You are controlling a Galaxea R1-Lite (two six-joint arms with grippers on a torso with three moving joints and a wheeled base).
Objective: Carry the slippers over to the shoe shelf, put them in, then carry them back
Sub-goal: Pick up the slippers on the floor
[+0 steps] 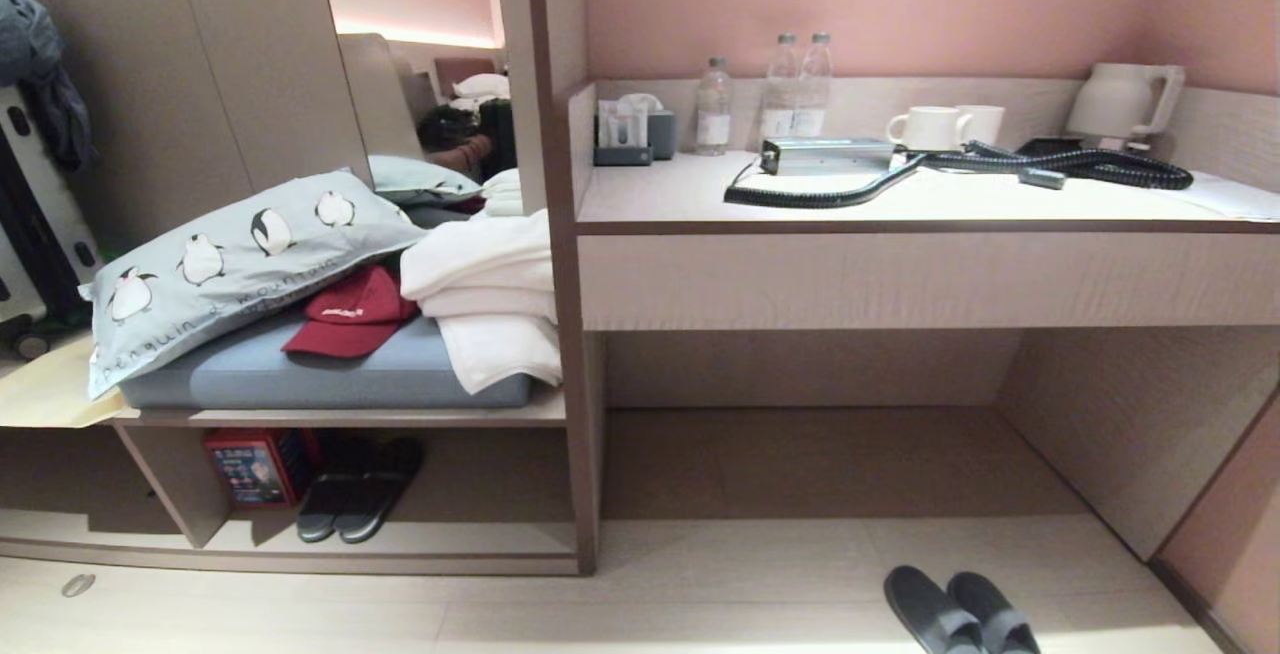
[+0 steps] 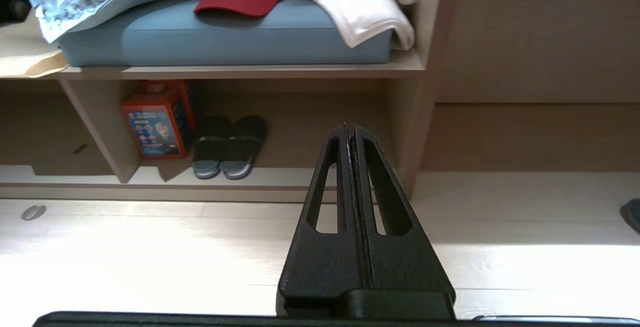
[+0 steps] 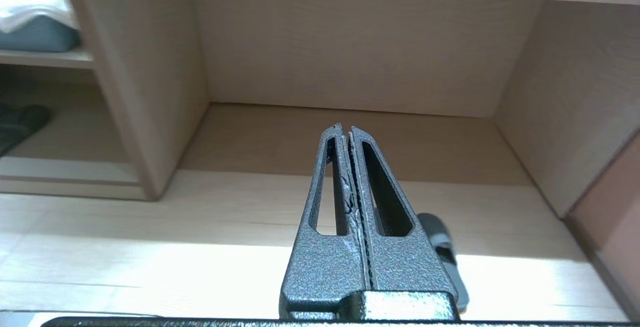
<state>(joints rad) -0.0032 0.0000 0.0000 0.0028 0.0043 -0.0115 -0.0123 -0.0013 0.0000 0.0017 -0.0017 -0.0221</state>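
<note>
The slippers, a grey-blue pair, lie side by side on the pale floor at the bottom right, in front of the desk recess. One slipper shows partly behind my right gripper, which is shut and empty above the floor. The edge of a slipper peeks in at the side of the left wrist view. The shoe shelf is the low cubby under the cushioned bench at the left. My left gripper is shut, holds nothing and points towards that shoe shelf. Neither arm shows in the head view.
A darker pair of slippers and a red box sit in the cubby. A pillow, red cap and towels lie on the bench cushion. The desk carries bottles, cups, a kettle and a coiled cable. A suitcase stands at the far left.
</note>
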